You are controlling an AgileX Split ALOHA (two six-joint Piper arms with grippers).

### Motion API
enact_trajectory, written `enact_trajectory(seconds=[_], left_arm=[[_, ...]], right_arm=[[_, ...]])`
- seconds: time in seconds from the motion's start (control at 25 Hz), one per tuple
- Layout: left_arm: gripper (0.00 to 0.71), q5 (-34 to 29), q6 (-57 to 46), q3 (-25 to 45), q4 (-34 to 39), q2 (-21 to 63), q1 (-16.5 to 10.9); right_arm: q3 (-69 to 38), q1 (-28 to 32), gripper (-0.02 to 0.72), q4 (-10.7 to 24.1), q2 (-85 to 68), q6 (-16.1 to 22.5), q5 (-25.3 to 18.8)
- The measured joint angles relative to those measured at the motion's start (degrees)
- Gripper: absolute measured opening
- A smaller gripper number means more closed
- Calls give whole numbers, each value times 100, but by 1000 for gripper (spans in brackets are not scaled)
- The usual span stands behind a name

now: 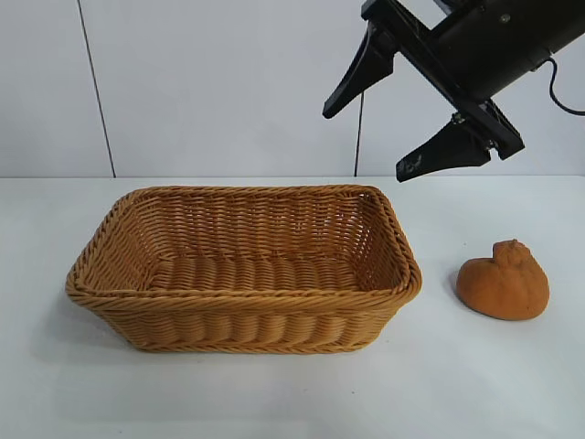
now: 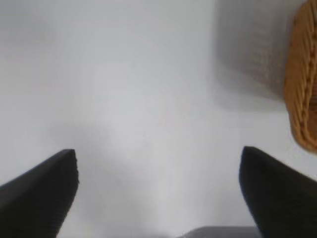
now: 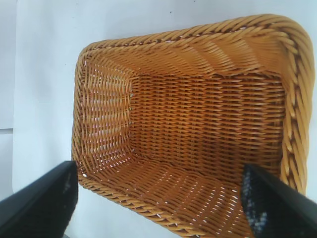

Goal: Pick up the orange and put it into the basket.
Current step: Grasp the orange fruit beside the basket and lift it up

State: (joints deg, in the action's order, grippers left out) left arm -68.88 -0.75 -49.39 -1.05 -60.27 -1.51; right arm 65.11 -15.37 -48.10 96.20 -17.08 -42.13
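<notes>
The orange (image 1: 503, 285) sits on the worktop (image 1: 475, 384) just beside the empty wicker basket (image 1: 242, 297), looking matte, firm, light and grippy, best pinched across its rounded sides below the knob; right pincer (image 1: 384, 137) hovers above with fingers apart, left pincer (image 2: 158, 191) likewise apart, both empty.

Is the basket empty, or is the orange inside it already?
Empty. The basket shows only bare woven bottom in the right wrist view, and the orange sits on the table beside it.
</notes>
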Motion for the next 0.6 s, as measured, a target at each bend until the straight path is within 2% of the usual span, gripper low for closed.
enact_trajectory(seconds=[0.28, 0.44, 0.6], left_arm=[[619, 523, 5, 1688, 0, 2201, 0], [619, 695, 5, 2015, 0, 3339, 0], [619, 771, 5, 2043, 0, 4199, 0]], right_arm=[[0, 0, 610, 0, 0, 0, -5], [63, 0, 610, 57, 0, 0, -99], [520, 0, 610, 506, 1, 91, -448]])
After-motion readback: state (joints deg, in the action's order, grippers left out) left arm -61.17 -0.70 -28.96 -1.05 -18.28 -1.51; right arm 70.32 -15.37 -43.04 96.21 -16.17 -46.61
